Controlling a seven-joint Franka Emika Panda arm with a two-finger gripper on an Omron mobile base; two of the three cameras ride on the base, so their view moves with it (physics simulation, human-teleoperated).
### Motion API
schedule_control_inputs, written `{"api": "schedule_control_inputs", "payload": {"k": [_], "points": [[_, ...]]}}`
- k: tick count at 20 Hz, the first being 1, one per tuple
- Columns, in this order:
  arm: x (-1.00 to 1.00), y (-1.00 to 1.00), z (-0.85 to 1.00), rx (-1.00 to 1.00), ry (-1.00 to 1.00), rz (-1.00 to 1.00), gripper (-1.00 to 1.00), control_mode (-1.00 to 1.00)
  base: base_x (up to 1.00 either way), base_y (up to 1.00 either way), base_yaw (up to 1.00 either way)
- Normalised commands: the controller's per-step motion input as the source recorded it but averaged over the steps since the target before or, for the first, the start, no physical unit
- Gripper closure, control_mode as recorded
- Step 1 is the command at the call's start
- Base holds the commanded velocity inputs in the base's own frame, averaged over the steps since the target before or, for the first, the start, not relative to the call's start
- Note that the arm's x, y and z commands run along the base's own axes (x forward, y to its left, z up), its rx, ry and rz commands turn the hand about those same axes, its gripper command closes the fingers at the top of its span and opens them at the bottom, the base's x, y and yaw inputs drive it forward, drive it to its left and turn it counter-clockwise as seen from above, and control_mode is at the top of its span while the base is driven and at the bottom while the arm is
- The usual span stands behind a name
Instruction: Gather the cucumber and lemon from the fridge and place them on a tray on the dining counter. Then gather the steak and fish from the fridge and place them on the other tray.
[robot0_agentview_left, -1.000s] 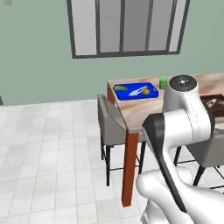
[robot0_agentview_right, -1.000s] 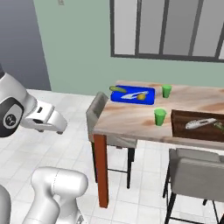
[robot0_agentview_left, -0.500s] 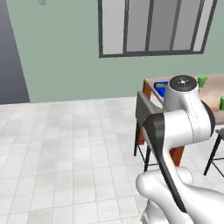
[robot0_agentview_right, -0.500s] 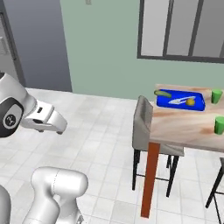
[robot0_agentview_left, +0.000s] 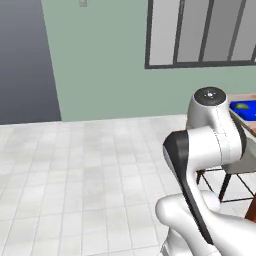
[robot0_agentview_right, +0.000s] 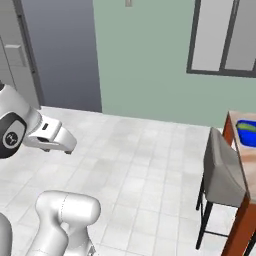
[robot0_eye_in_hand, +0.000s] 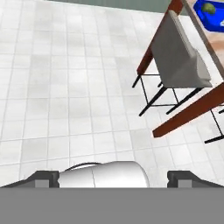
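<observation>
The blue rectangular tray (robot0_eye_in_hand: 209, 13), holding a green item, sits on the wood-edged dining worktop (robot0_agentview_right: 243, 165) at the far right. The steak and fish cannot be seen. The gripper (robot0_eye_in_hand: 113, 177) hangs over bare white tiled floor (robot0_agentview_left: 80, 185), its fingers (robot0_eye_in_hand: 43, 178) spread wide and holding nothing. The likeliest mishap is the base clipping the grey padded chair (robot0_agentview_right: 221, 176) or the worktop's red-brown leg (robot0_eye_in_hand: 188, 113) while turning. Open floor lies to the left, toward the dark grey panel (robot0_agentview_left: 25, 60).
</observation>
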Motion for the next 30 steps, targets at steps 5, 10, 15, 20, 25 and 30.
{"api": "schedule_control_inputs", "payload": {"k": [5, 10, 15, 20, 25, 30], "points": [[0.0, 0.0, 0.0, 0.0, 0.0, 0.0, -1.0, 1.0, 0.96, 0.99, 0.08], [0.0, 0.0, 0.0, 0.0, 0.0, 0.0, -1.0, 1.0, 1.0, 0.55, 0.19], [0.0, 0.0, 0.0, 0.0, 0.0, 0.0, -1.0, 1.0, 1.0, 0.05, 0.37], [0.0, 0.0, 0.0, 0.0, 0.0, 0.0, -1.0, 1.0, 1.0, 0.0, 0.44], [0.0, 0.0, 0.0, 0.0, 0.0, 0.0, -1.0, 1.0, 1.0, 0.0, 0.46], [0.0, 0.0, 0.0, 0.0, 0.0, 0.0, -1.0, 1.0, 1.0, -0.01, 0.46]]}}
